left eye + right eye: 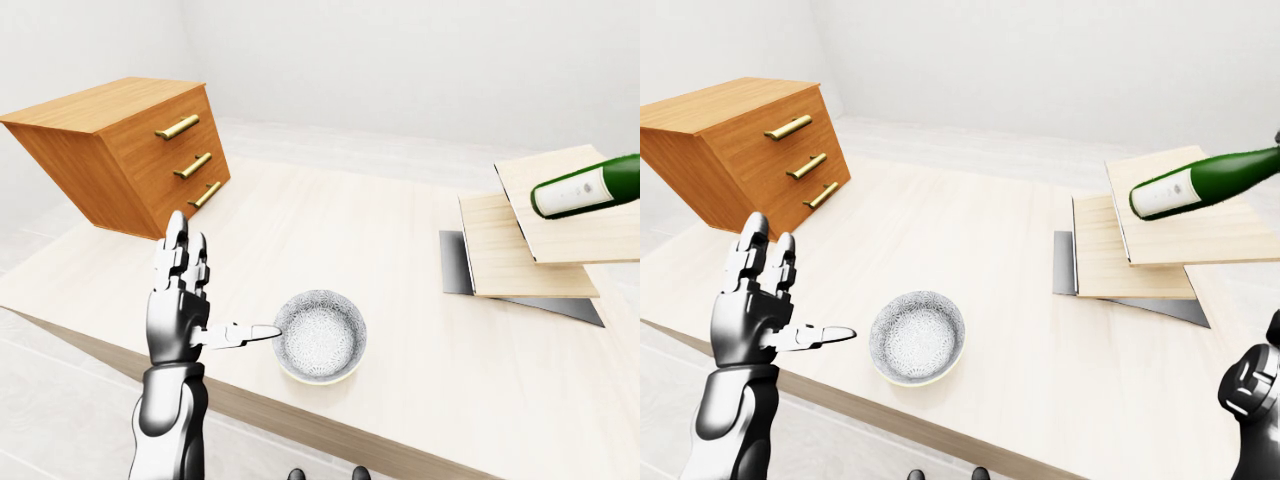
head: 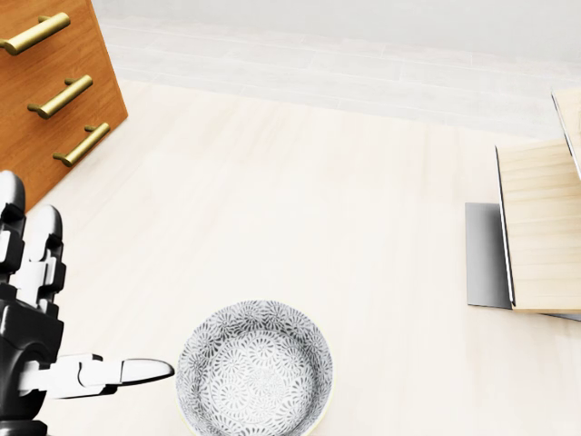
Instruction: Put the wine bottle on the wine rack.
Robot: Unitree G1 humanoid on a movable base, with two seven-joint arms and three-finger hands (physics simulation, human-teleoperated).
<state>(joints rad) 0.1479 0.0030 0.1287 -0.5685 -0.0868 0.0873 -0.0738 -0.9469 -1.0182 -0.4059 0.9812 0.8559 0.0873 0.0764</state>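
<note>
A green wine bottle (image 1: 1200,182) with a white label lies on its side over the top board of the stepped wooden wine rack (image 1: 1140,262) at the right of the table, neck pointing right. My right hand holds it by the neck. My left hand (image 1: 210,290) is raised and open at the lower left, fingers up and thumb pointing right toward a bowl. Only part of my right arm (image 1: 1252,395) shows at the bottom right of the right-eye view, well below the rack.
A patterned grey bowl (image 1: 320,335) stands near the table's near edge, just right of my left thumb. A wooden chest of drawers (image 1: 120,150) with brass handles sits at the upper left. The light wood table (image 1: 350,230) spans the view.
</note>
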